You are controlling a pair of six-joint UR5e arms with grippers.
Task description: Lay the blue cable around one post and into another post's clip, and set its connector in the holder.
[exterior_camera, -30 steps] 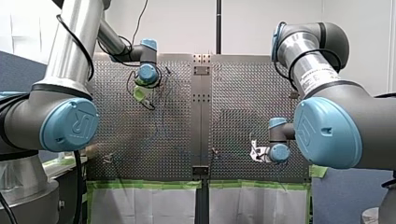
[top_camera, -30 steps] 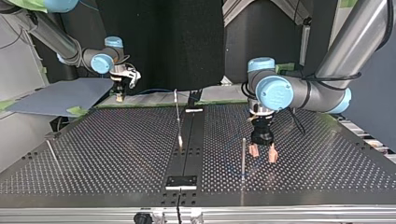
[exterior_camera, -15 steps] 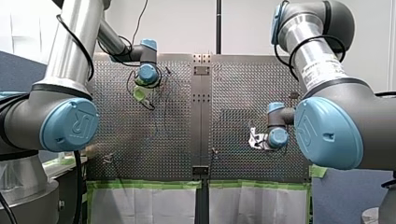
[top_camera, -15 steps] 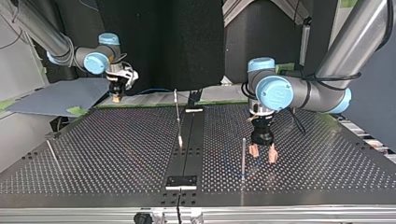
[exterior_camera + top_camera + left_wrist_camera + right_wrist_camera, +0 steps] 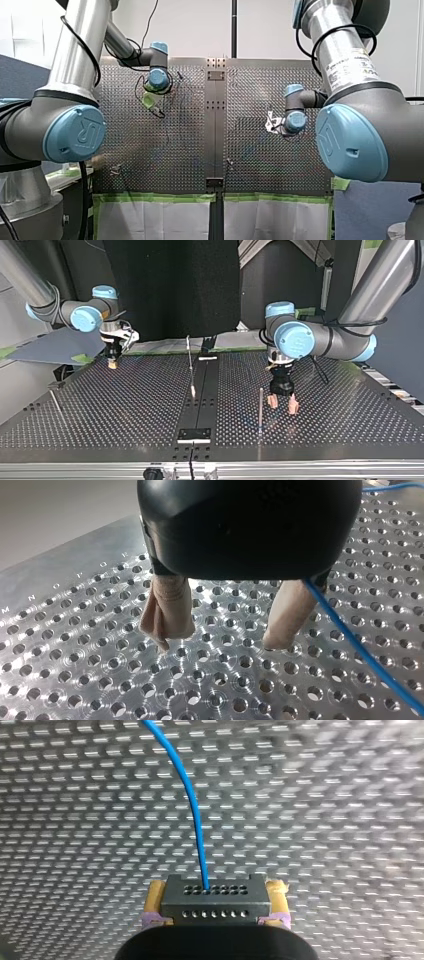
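In the right wrist view my right gripper [image 5: 216, 907] is shut on a dark grey connector [image 5: 215, 900] with rows of small holes, its yellow pads on both sides. The blue cable [image 5: 192, 805] rises from the connector and curves away over the perforated plate. In the top view that gripper [image 5: 113, 362] hangs low over the table's far left corner. My left gripper [image 5: 222, 640] stands open just above the plate, beige pads apart, and the blue cable [image 5: 360, 650] runs past the outside of one finger. In the top view it [image 5: 281, 405] is beside a thin upright post [image 5: 260, 407].
A tilted post [image 5: 189, 362] stands at the table's middle seam, another thin post [image 5: 56, 402] at the top view's left. A small dark plate [image 5: 194, 434] lies on the seam at the near edge. A grey board [image 5: 55, 342] lies off the far left corner.
My right arm has carried the connector in over the perforated plate, upward in the front view and leftward and lower in the top view. My left arm has stayed still and open.
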